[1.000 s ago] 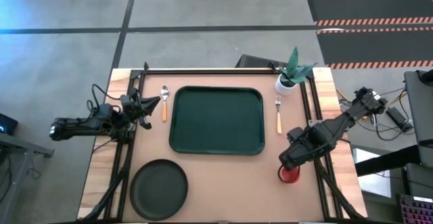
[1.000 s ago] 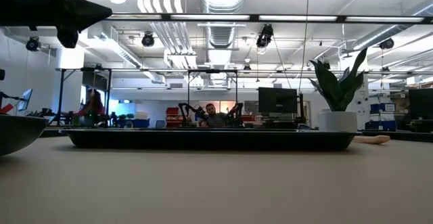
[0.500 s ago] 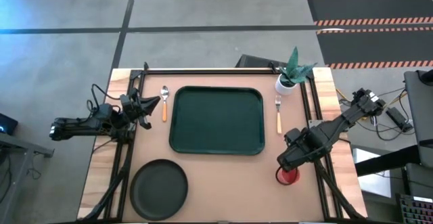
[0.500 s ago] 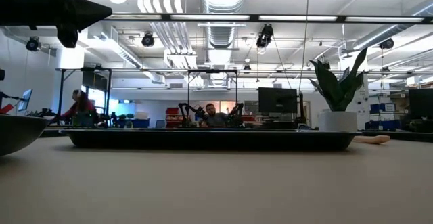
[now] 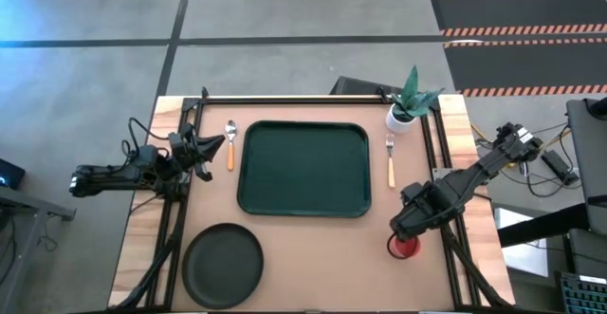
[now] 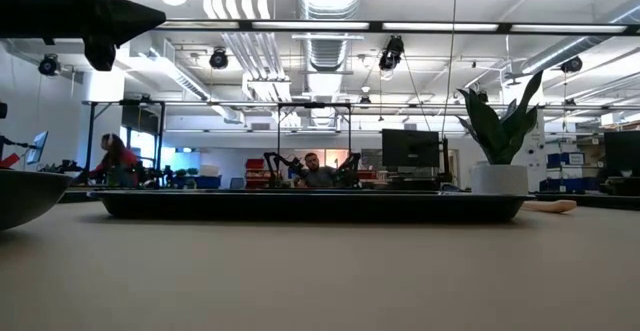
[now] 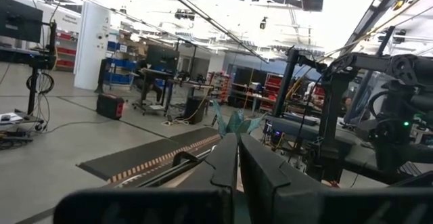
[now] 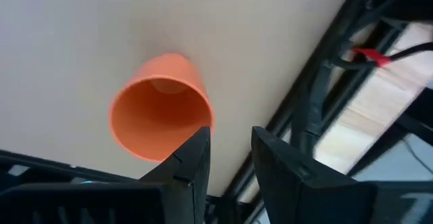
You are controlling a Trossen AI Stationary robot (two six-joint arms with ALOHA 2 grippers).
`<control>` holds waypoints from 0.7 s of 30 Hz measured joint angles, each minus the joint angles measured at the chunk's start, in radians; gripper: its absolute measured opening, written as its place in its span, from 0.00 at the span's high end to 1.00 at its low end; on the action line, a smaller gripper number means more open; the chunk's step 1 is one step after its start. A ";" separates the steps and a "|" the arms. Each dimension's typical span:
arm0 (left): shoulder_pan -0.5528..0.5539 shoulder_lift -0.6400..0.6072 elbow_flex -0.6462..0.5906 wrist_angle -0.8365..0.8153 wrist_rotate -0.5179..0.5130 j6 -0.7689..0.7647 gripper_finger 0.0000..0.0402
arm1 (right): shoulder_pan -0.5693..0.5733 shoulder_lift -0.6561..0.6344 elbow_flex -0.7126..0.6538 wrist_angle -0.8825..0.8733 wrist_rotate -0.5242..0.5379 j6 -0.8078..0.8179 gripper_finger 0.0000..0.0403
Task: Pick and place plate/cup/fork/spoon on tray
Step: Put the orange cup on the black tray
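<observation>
The red cup point(image 5: 405, 248) stands upright near the table's right edge, its open mouth point(image 8: 159, 112) facing up. My right gripper point(image 8: 231, 143) hangs above it, pointing down. It is open, and one finger stands over the cup's rim without touching it. My left gripper point(image 5: 220, 142) is shut and is held level above the table's left side, beside the spoon point(image 5: 230, 143). The dark green tray point(image 5: 303, 169) lies flat in the middle. The fork point(image 5: 390, 158) lies to its right. The dark plate point(image 5: 224, 266) rests at the near left.
A white pot with a green plant point(image 5: 402, 115) stands at the far right, just beyond the fork. Black frame rails point(image 5: 446, 176) run along both side edges of the table. Bare table lies between the plate and the cup.
My right gripper has sunk a little toward the cup, and its fingers keep the same gap. Nothing on the table has moved.
</observation>
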 joint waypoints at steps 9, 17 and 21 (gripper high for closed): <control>0.000 -0.002 0.000 0.000 0.003 0.002 1.00 | 0.000 -0.015 -0.137 0.233 -0.001 0.008 0.71; 0.000 -0.002 0.000 0.002 0.004 0.003 1.00 | 0.002 -0.015 -0.173 0.252 -0.009 -0.017 0.53; 0.000 -0.002 0.000 0.003 0.004 0.003 1.00 | 0.002 -0.016 -0.180 0.216 -0.008 -0.022 0.49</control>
